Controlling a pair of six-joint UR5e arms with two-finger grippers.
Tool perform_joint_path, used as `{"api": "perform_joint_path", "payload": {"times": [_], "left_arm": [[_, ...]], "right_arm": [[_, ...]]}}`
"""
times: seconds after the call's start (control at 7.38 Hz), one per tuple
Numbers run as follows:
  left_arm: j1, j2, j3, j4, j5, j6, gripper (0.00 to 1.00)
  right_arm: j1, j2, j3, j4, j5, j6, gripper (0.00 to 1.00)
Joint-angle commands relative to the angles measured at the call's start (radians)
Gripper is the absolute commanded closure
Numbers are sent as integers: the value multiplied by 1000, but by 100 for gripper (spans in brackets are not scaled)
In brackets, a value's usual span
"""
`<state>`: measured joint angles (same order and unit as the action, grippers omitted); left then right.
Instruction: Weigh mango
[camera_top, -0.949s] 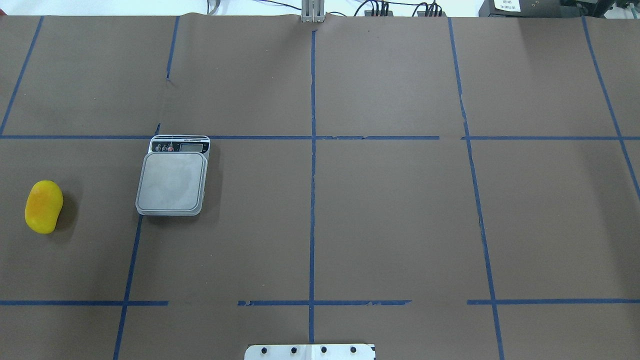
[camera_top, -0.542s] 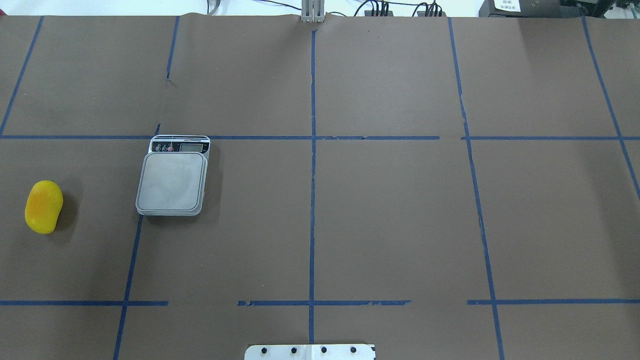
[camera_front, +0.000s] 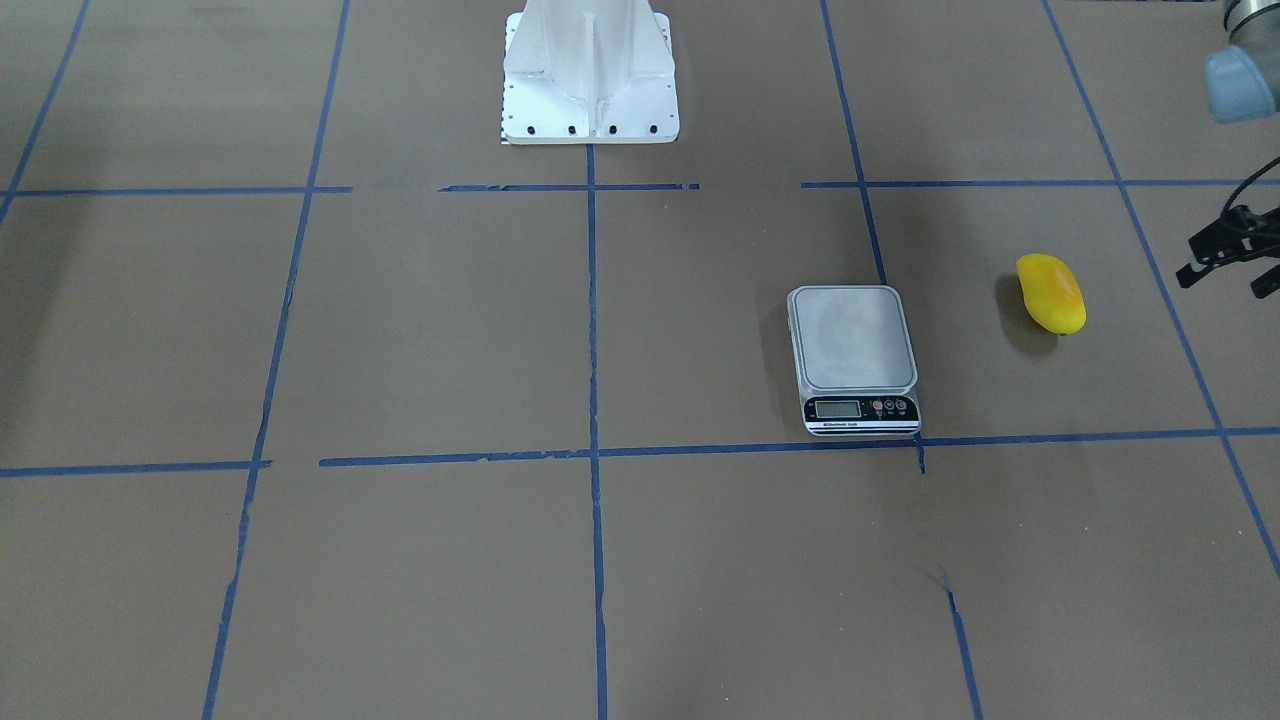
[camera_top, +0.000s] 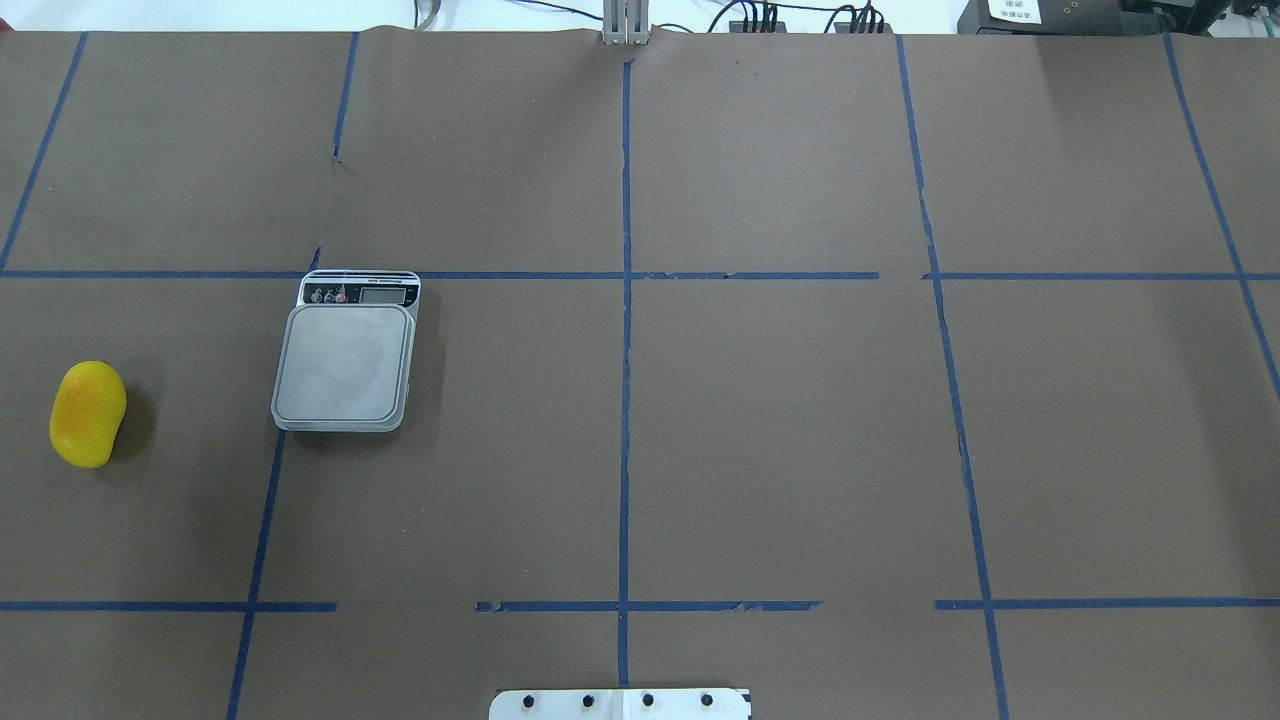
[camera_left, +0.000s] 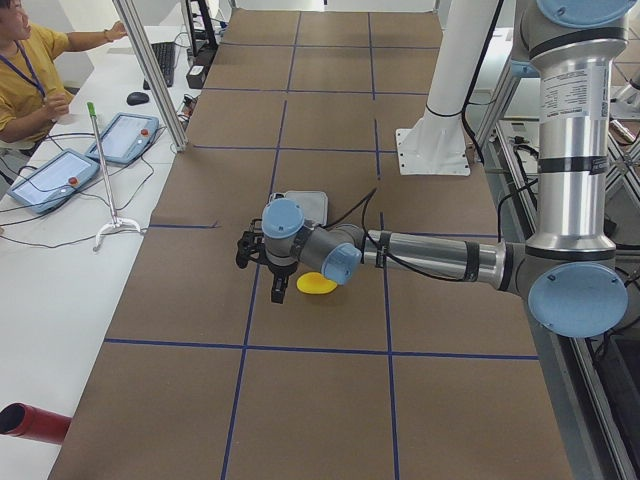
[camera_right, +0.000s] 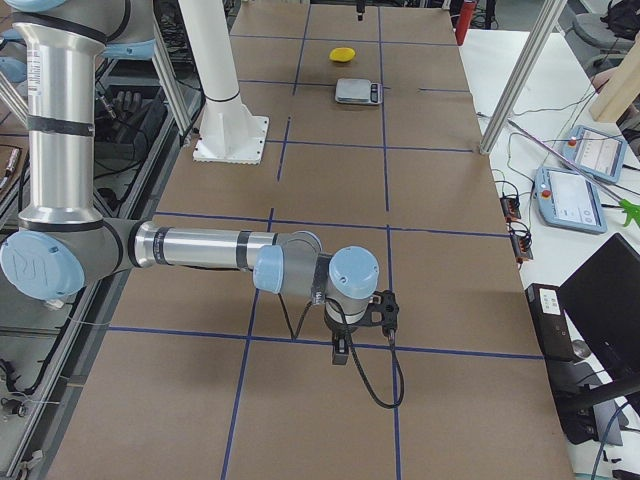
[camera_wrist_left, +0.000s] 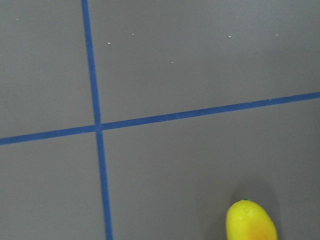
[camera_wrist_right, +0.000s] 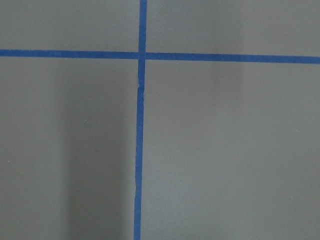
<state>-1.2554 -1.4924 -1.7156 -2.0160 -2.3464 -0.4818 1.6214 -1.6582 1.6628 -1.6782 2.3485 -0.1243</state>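
Observation:
The mango (camera_top: 88, 414) is a yellow oval fruit with an orange blush. It lies on the brown table cover at the far left of the overhead view. It also shows in the front view (camera_front: 1050, 293) and at the bottom of the left wrist view (camera_wrist_left: 251, 222). The scale (camera_top: 345, 362) sits to its right with a bare platform (camera_front: 855, 335). My left gripper (camera_front: 1222, 283) hangs at the front view's right edge, beside the mango and above the table, its fingers apart and empty. My right gripper (camera_right: 388, 318) shows only in the right side view, far from both; it is open.
The robot's white base (camera_front: 590, 70) stands at the table's middle, on the robot's side. Blue tape lines (camera_top: 625, 350) mark a grid on the cover. An operator (camera_left: 25, 70) sits at a side desk with tablets.

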Motion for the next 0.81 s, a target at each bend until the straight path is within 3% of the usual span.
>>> {"api": "perform_joint_path", "payload": {"times": [0.0,0.27,0.68], "left_arm": [[196,27,-12,-125,125,-263,0],[260,52,-10,-125,176,-302,0],[320,50,8,-127,171,-354,0]], "right_arm": [[0,0,0,0,0,0,0],[0,0,0,0,0,0,0],[0,0,0,0,0,0,0]]}}
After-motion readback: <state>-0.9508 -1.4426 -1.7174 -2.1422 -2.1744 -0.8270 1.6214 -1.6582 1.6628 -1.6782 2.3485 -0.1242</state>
